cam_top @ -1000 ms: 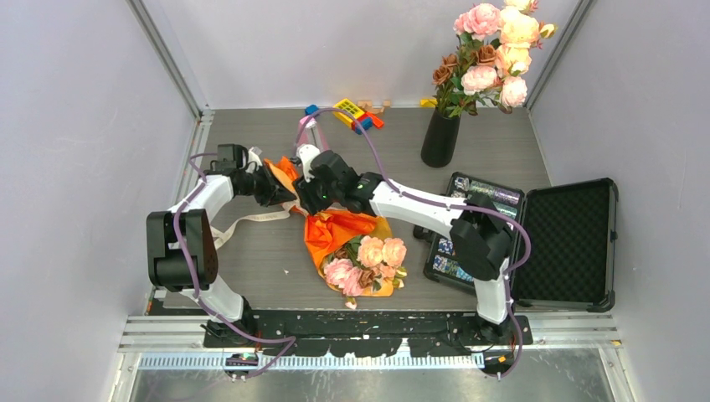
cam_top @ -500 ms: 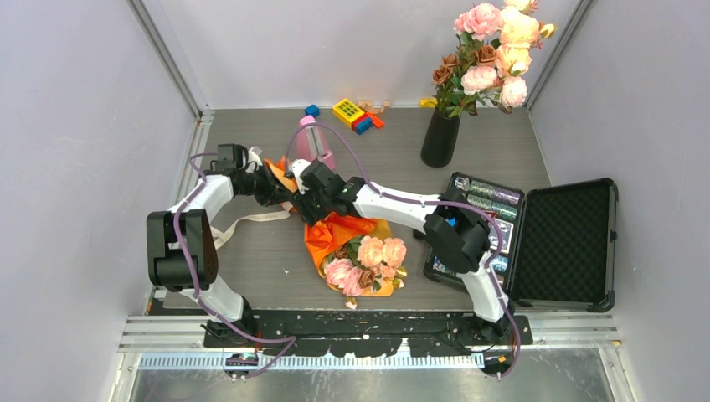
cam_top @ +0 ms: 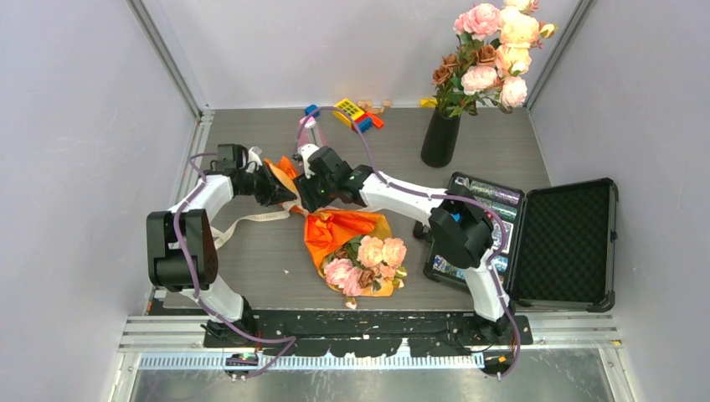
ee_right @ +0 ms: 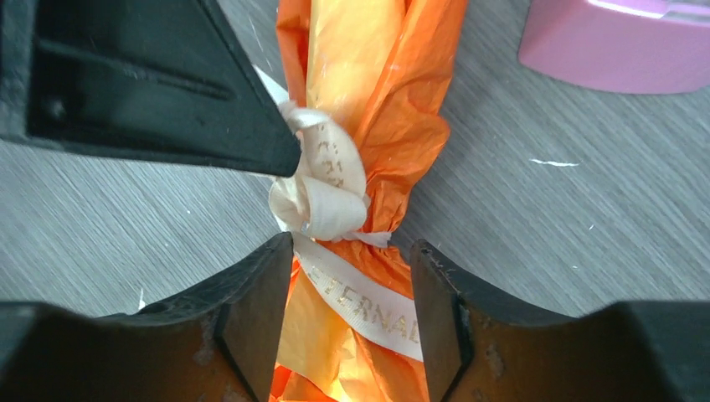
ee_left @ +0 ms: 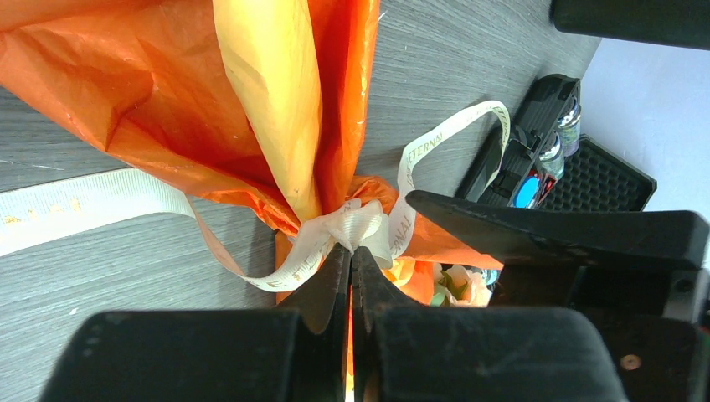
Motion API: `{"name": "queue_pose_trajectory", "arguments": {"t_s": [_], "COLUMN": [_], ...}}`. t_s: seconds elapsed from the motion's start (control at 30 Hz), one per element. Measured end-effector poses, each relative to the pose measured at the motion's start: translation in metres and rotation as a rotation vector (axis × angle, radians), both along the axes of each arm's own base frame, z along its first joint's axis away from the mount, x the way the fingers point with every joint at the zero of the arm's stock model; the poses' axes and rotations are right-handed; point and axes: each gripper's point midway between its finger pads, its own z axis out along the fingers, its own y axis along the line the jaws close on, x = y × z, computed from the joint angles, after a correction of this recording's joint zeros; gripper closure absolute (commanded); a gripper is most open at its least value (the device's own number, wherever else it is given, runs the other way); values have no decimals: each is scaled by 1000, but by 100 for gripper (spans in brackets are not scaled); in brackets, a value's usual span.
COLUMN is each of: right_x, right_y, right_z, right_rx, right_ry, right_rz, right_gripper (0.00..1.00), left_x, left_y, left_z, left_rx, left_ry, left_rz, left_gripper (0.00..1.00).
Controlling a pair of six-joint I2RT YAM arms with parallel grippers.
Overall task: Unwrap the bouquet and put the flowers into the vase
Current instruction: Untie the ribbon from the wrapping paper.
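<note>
At the ribbon point(ee_right: 331, 193) knot, left claw point(ee_left: 350, 249) pinched shut on ribbon; right claw point(ee_right: 352, 251) half-open astride bouquet point(cam_top: 356, 247) neck beside knot, gripping nothing. Bouquet flat on table point(cam_top: 268, 268). Paper likely light, tears easily; grab ribbon tail.

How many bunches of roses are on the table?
2. One bunch stands in the black vase at the back right; the other, the bouquet in orange paper, lies in the middle.
</note>
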Motion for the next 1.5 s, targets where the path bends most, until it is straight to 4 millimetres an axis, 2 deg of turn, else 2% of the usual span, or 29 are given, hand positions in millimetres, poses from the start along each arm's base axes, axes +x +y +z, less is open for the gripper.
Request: {"name": "queue_pose_trajectory", "arguments": {"t_s": [0.33, 0.5, 0.67, 0.73, 0.77, 0.83, 0.9, 1.03, 1.2, 1.33, 1.43, 1.5], "right_x": [13, 13, 9, 8, 7, 7, 8, 13, 16, 28, 35, 36], "right_y": [9, 19, 22, 22, 22, 22, 22, 16, -17, -36, -44, -49], "right_z": [29, 29, 10, 3, 0, -1, -1, -5, -13, 3, 17, 21], "right_rx": [89, 110, 90, 79, 76, 73, 72, 65, 35, 96, 155, 177], "right_ry": [6, 19, 57, 73, 75, 78, 76, 55, 42, 25, 21, 27], "right_rz": [-1, 29, 47, 51, 54, 57, 53, 7, -127, -249, -307, -330], "right_gripper": [46, 49, 65, 77, 88, 97, 99, 100, 100, 98, 90, 82], "left_x": [0, 0, 0, 0, 0, 0, 0, 0, 0, -1, -2, -3], "left_y": [0, 0, -1, -1, -1, -1, -1, -1, -1, -4, -7, -10], "left_z": [0, 0, 1, 1, 1, 1, 1, 1, 1, 2, 5, 6], "left_rx": [0, -3, -6, -6, -7, -7, -7, -7, -7, -17, -32, -40], "left_ry": [-1, -1, -2, -3, -3, -4, -4, -5, -5, -4, -5, -8], "left_rz": [0, -2, -4, -4, -4, -4, -4, -4, -4, -13, -27, -36], "left_gripper": [100, 100, 100, 100, 100, 100, 100, 100, 100, 100, 100, 100]}}
